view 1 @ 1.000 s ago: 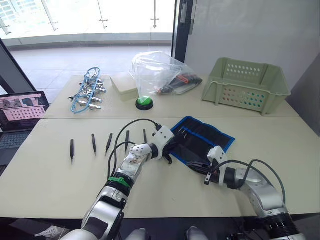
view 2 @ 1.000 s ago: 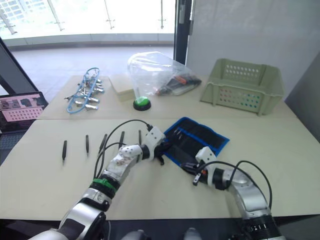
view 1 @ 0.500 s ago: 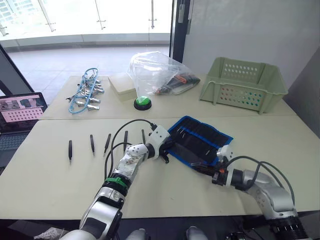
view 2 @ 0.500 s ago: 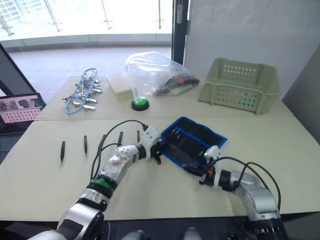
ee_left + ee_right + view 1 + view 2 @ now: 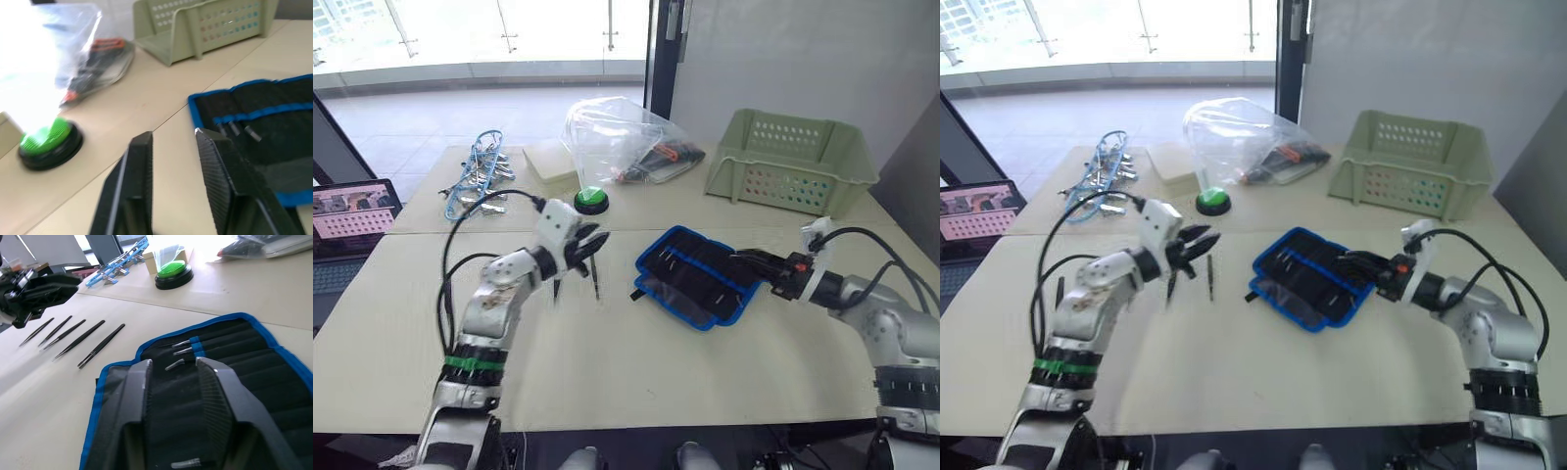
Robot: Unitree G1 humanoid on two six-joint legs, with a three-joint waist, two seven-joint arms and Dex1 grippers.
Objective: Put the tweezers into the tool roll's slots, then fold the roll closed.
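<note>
The tool roll (image 5: 700,277) lies open on the near table, black with blue edging, and small silver tips show in its slots (image 5: 185,346). Several slim black tweezers (image 5: 100,345) lie in a row to its left; one (image 5: 595,280) is just below my left gripper (image 5: 594,245). That gripper hovers open above the row, holding nothing, and its fingers (image 5: 138,171) point toward the roll. My right gripper (image 5: 745,260) is open and empty over the roll's right end, its fingers (image 5: 215,396) spread above the fabric.
A green button (image 5: 594,200), a clear plastic bag (image 5: 619,137), a cream box (image 5: 553,163) and silver clamps on blue cord (image 5: 478,182) sit on the far table. A green basket (image 5: 793,162) stands at the back right. A laptop (image 5: 352,210) is at the left edge.
My left gripper has lifted off the roll's left edge and swung left over the tweezers. My right gripper has moved from the roll's near side to its right end.
</note>
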